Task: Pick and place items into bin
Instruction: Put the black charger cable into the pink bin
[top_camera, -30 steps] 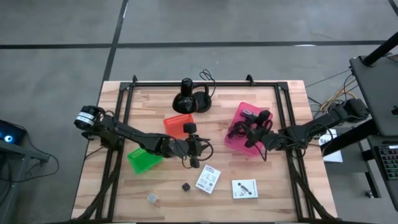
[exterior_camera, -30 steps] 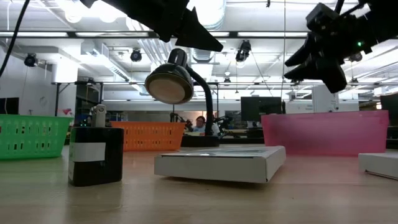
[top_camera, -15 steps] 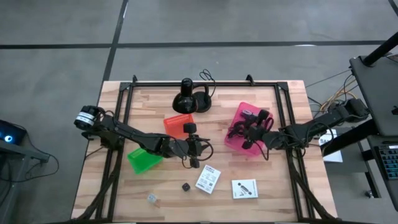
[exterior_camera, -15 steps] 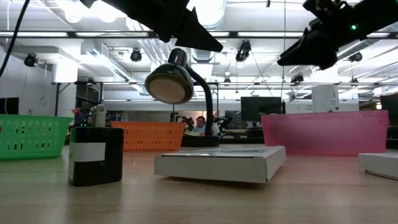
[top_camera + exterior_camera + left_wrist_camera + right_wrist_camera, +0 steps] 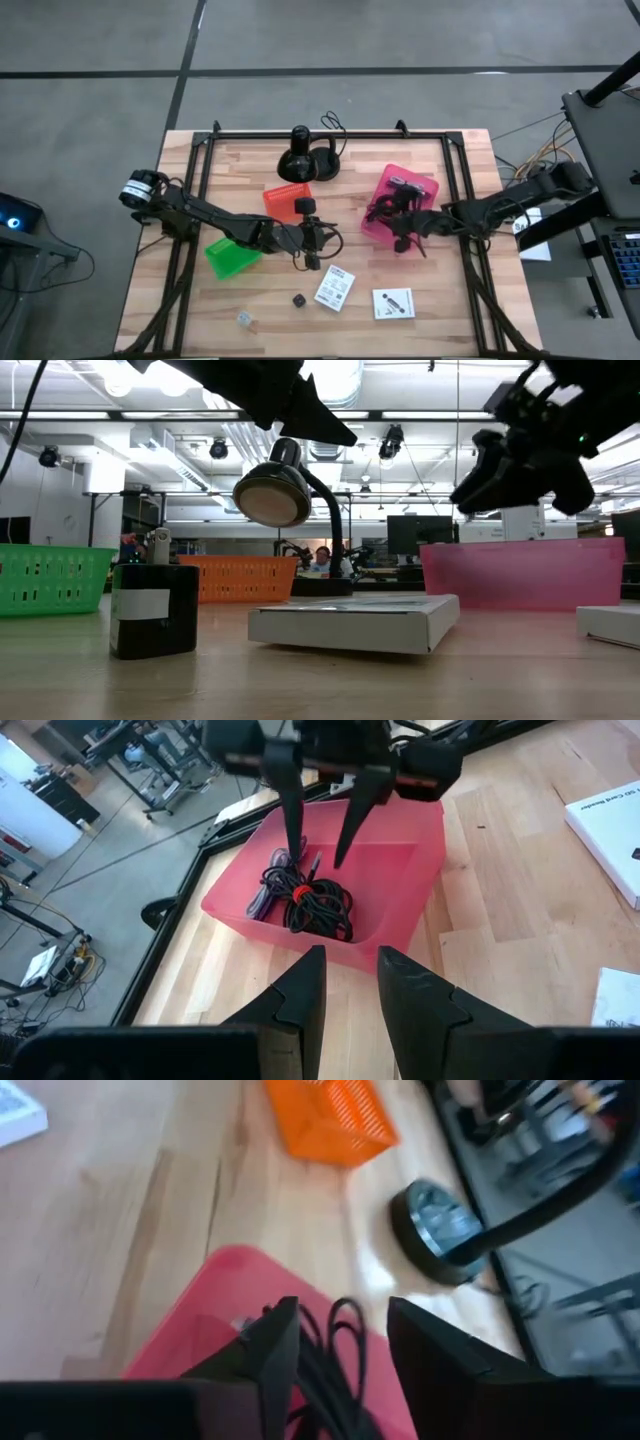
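A pink bin [image 5: 425, 190] holds a black coiled cable [image 5: 312, 907] and a purple strap [image 5: 266, 892]. My right gripper [image 5: 321, 828] hovers open just above them, fingers pointing down into the bin [image 5: 215, 1295]. My left gripper [image 5: 318, 243] waits open at the table's middle, facing the pink bin. Two white printed cards [image 5: 335, 287] [image 5: 393, 303] lie flat near the front edge. Left of them rest a tiny black cube [image 5: 298, 299] and a small clear piece [image 5: 245, 319]. A silvery clip shows on the black cube.
An orange bin [image 5: 283, 198] and a green bin [image 5: 232, 257] stand left of centre. The black round-based lamp stand [image 5: 300, 160] with its cord sits at the far edge. A black frame borders the table. Bare wood lies along the near edge, around the cards.
My right gripper rose over the pink bin, then came down again, drifting slightly toward the table's near edge. The purple strap at the bin's far end now shows from above, no longer covered by the wrist. My left arm kept still.
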### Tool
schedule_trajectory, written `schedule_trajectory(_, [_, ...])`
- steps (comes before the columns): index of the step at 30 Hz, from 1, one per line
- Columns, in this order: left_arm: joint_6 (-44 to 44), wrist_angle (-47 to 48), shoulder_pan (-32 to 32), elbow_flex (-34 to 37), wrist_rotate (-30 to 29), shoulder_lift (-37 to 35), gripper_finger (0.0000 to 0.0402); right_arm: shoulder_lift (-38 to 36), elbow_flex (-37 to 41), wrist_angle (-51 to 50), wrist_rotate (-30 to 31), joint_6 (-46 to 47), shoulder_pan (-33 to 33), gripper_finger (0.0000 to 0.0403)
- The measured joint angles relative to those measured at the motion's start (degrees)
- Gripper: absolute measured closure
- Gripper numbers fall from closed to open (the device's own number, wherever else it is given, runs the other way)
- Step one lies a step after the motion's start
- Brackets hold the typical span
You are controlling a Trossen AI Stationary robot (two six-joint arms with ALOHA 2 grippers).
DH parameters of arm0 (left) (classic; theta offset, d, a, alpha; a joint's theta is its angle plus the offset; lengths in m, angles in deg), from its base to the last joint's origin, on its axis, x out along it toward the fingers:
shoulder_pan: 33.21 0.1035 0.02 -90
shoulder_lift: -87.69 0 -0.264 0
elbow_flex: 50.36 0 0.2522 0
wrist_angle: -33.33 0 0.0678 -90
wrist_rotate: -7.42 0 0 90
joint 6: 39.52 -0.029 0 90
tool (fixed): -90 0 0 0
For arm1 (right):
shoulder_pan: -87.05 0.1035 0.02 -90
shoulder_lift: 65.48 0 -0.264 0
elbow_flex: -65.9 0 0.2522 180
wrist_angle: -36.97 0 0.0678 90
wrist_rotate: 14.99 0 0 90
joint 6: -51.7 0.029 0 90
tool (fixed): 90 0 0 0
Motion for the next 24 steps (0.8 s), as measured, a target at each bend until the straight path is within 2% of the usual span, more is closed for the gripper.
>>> schedule_trajectory(3, [0.0, 0.0, 0.0, 0.0, 0.0, 0.0, 0.0324, 1.6, 0.0, 0.2, -4.0, 0.3, -3.1, 0.0288])
schedule_trajectory(13, [0.0, 0.0, 0.0, 0.0, 0.0, 0.0, 0.0324, 7.0, 0.0, 1.3, -7.6, -0.3, -11.3, 0.0344])
schedule_trajectory(18, [0.0, 0.0, 0.0, 0.0, 0.0, 0.0, 0.0324, 9.1, 0.0, 1.0, -14.8, -1.9, -13.7, 0.036])
schedule_trajectory(24, [0.0, 0.0, 0.0, 0.0, 0.0, 0.0, 0.0324, 9.6, 0.0, -1.1, -18.2, -1.5, -14.5, 0.0367])
